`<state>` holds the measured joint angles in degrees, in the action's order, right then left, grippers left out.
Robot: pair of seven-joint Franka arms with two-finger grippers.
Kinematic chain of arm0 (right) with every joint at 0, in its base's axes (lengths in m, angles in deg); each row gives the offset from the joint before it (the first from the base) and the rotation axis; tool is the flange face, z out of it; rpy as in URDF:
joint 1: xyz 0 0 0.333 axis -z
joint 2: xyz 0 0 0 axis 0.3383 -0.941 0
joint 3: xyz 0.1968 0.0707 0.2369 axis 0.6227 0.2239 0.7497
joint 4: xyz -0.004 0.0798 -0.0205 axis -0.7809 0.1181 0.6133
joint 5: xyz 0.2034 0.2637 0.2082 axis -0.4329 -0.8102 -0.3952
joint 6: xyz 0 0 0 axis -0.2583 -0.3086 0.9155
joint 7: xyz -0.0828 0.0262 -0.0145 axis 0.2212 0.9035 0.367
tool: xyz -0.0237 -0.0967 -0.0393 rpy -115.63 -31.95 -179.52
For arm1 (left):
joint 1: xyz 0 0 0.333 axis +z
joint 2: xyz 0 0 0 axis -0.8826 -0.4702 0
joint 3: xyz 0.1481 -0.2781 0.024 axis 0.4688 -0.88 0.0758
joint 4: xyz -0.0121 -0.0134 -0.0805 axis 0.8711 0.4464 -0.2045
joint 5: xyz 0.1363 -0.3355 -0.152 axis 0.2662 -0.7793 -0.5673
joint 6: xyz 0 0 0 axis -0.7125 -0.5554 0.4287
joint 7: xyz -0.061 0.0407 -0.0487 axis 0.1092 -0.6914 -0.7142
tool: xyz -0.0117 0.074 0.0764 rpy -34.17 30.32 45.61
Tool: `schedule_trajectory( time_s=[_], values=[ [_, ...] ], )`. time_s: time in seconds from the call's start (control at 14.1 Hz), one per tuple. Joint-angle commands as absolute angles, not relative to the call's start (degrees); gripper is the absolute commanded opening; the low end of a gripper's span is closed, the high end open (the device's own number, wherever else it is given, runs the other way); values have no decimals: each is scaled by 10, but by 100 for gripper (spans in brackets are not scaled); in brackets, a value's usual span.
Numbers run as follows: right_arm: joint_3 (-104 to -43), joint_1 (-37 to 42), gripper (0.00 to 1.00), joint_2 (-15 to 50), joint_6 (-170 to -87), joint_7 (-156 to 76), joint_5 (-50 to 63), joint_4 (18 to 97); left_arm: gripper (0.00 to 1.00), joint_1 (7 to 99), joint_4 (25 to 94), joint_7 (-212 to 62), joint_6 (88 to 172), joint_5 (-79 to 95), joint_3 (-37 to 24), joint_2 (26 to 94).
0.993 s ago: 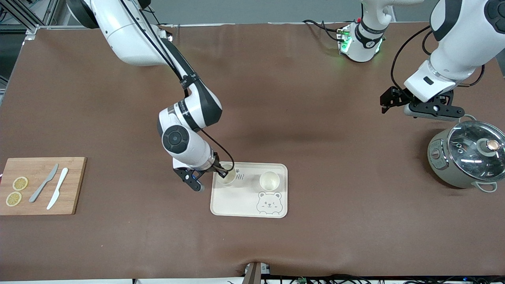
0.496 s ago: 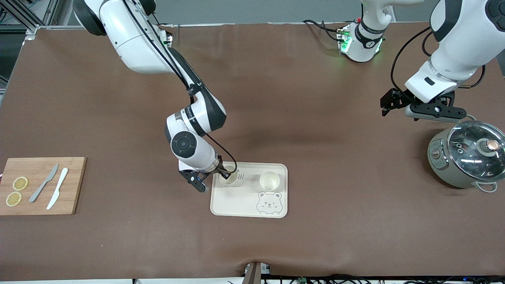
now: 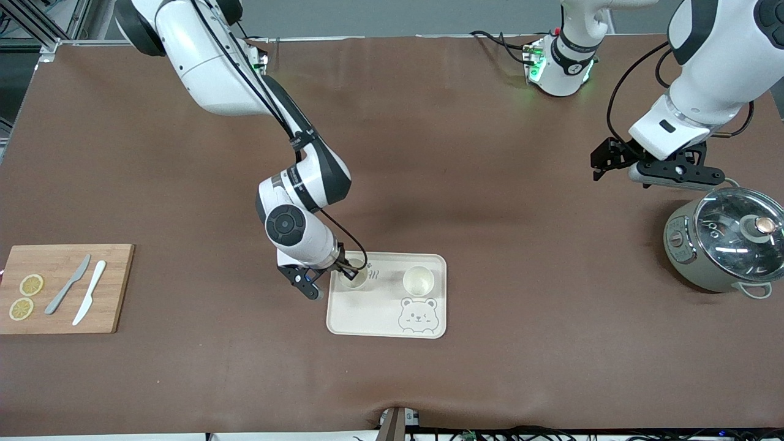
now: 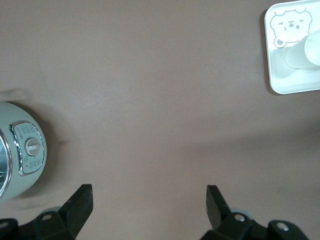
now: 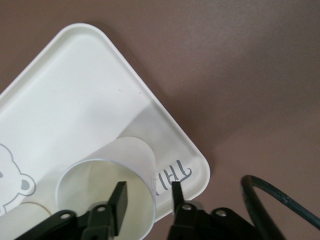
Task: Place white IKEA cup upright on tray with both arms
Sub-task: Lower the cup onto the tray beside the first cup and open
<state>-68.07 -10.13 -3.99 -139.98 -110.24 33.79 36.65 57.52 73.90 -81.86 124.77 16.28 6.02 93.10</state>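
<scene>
I read this as the release step: my right gripper (image 5: 147, 192) straddles the wall of the upright white plastic cup (image 3: 353, 276), which stands on the flat cream bear-printed tray (image 3: 367, 318), one finger inside and one outside. The fingers are opening to let go. Next I must free the wall and lift straight up; the left gripper (image 4: 149, 200) waits spread wide beside the grey-green glass-lidded cooker (image 3: 723, 246).

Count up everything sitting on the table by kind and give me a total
White cups: 2
Tray: 1
Cutting board: 1
Knives: 2
Lemon slices: 2
Cooker with glass lid: 1
Total: 9
</scene>
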Motion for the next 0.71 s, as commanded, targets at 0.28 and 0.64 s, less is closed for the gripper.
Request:
schedule_trajectory(
  time_s=[0.28,0.64],
  values=[
    [-685,-77,100,-19,-1202,-1110,356,266,100,580,729,-824,1244,150,59,926],
    [-682,-24,100,49,-1087,-1082,354,228,100,580,729,-823,1244,150,59,927]
  ],
)
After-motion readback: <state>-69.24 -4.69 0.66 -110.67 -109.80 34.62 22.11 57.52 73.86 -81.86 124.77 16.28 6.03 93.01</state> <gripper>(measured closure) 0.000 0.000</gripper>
